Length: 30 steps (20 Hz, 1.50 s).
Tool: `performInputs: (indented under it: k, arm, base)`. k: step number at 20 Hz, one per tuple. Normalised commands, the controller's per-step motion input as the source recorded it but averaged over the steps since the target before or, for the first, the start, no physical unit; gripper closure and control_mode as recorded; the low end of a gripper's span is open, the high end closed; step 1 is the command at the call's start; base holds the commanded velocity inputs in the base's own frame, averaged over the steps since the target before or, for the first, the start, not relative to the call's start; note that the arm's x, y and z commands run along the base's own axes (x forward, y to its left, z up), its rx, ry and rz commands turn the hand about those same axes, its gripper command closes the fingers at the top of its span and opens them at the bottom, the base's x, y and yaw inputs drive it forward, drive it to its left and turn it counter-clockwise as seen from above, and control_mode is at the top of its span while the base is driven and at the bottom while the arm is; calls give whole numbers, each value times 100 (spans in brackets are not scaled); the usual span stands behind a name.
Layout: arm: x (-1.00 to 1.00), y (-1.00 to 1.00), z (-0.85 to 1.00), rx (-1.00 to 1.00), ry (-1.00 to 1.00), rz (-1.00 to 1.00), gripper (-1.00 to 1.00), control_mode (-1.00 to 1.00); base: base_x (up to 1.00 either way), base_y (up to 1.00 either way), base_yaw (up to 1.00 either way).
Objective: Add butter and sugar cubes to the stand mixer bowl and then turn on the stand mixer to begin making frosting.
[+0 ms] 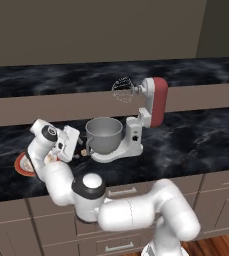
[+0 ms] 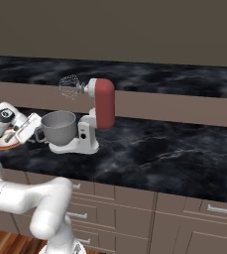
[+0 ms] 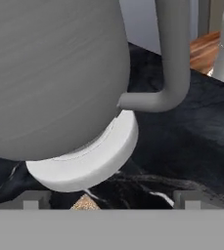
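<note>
The stand mixer (image 1: 153, 102) stands on the dark counter with its red head tilted up and the whisk (image 1: 122, 90) in the air. The grey stand mixer bowl (image 1: 104, 132) sits on the mixer's white base (image 3: 94, 163), its loop handle (image 3: 174, 58) close in front of the hand camera. My gripper (image 1: 78, 149) is low over the counter just left of the bowl, open, with a tan sugar cube (image 3: 85, 202) lying between its fingertips (image 3: 33, 200). That cube (image 1: 84, 151) rests on the counter by the base. The butter is hidden.
An orange-rimmed plate (image 1: 20, 165) lies at the left behind my arm, also seen at the plate's edge (image 2: 5, 143). A raised ledge (image 1: 61, 107) runs behind the mixer. Dark counter (image 2: 159, 149) stretches to the right, with drawers below.
</note>
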Motion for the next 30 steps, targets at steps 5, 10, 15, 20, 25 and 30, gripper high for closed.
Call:
performInputs:
  k: [5, 10, 15, 20, 25, 30]
  arm:
    - [20, 2, -30, -5, 0, -15, -100, -100]
    - [27, 13, -23, -4, -1, -11, -100, -100]
    - [24, 5, -24, -6, 0, -10, -100, -100]
    - [24, 10, -22, -6, 0, -9, -100, -100]
    - [10, 5, -22, -6, 0, -9, -100, -100]
    - [0, -3, -24, -9, 1, -16, -100, -100]
  base:
    - [0, 0, 0]
    - [0, 0, 0]
    - [0, 0, 0]
    - [0, 0, 0]
    - [0, 0, 0]
    - [0, 0, 0]
